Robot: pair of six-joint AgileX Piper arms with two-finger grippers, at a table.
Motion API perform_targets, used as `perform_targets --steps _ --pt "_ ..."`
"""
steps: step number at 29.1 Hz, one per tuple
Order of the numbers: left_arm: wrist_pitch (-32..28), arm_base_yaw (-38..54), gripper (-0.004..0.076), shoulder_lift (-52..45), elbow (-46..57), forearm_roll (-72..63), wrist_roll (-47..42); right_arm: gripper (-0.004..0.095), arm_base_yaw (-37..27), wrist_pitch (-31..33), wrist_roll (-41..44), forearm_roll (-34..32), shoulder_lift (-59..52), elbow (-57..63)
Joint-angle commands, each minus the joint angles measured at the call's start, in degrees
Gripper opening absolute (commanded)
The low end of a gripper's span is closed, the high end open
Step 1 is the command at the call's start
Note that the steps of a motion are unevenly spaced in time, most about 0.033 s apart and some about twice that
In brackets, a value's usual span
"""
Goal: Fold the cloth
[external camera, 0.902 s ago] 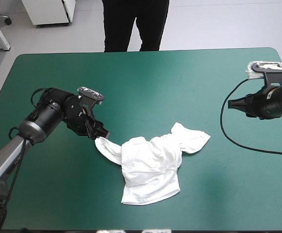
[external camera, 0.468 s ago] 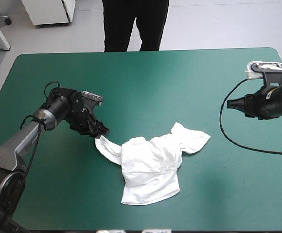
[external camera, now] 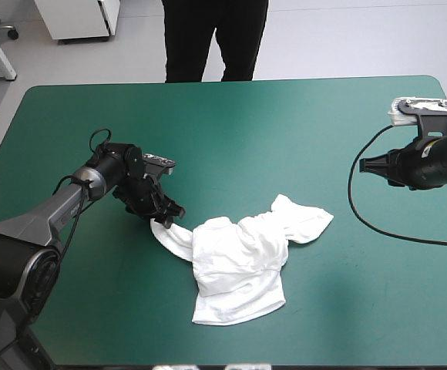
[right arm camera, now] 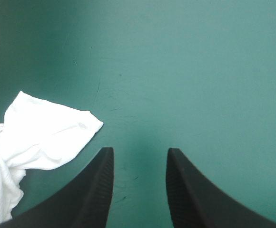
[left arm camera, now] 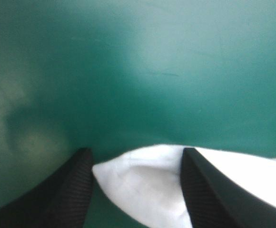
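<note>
I am holding my left gripper [external camera: 166, 216] low over the teal-green table [external camera: 247, 123], just at the tip of the sleeve that the T-shirt [external camera: 239, 262] is stretching toward the table's left edge; the T-shirt is lying crumpled a little toward the near edge, its other sleeve pointing toward the table's right edge; in the left wrist view my left gripper [left arm camera: 137, 153] is standing with its black fingers [left arm camera: 71, 190] wide apart, not clamped on anything; the rounded white end of the T-shirt [left arm camera: 142, 190] is lying between them, running under or against one finger and separated from the other by a strip of cover; I am keeping my right gripper [external camera: 366, 164] well apart from the cloth, near the table's right edge; my right gripper [right arm camera: 140, 151] is also showing its fingers parted, with bare cover between them; the T-shirt [right arm camera: 38, 137] is lying ahead and off to one side, not touching them.
</note>
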Motion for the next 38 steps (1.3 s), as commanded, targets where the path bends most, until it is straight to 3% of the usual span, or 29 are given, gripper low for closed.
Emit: perform_targets --steps 1,5,6,11,16,22,28,38 --pt "-1.3 -0.1 0.0305 1.4 -0.2 -1.2 -0.4 0.0347 -0.4 -0.2 -0.4 -0.8 -1.3 -1.5" --pt "-1.2 -0.5 0.002 2.2 -0.2 -3.5 0.1 0.0347 -0.4 -0.2 -0.4 -0.8 -1.3 -1.5" --pt "-1.2 -0.6 -0.0005 2.2 -0.2 -3.8 0.8 0.0347 -0.4 -0.2 -0.4 -0.8 -1.3 -1.5" --pt "-1.1 -0.8 -0.0009 2.2 -0.2 -4.1 1.1 0.0355 -0.4 -0.2 -0.6 0.5 -0.9 -1.5" --pt "-1.1 -0.8 -0.0009 2.2 -0.2 -4.1 1.5 0.0491 -0.3 -0.2 -4.4 6.3 3.2 -1.4" --pt "-1.0 -0.8 -0.0009 2.2 -0.2 -4.2 2.7 0.0494 3.3 -0.2 -3.9 5.3 10.8 -0.9" --pt "-0.8 -0.8 -0.0009 2.2 -0.2 -4.2 2.7 0.0494 6.8 -9.5 -1.4 4.8 15.8 4.1" --pt "-0.9 -0.8 -0.0009 2.2 -0.2 -4.0 2.7 0.0492 7.0 -20.9 0.0 5.5 20.5 12.8"
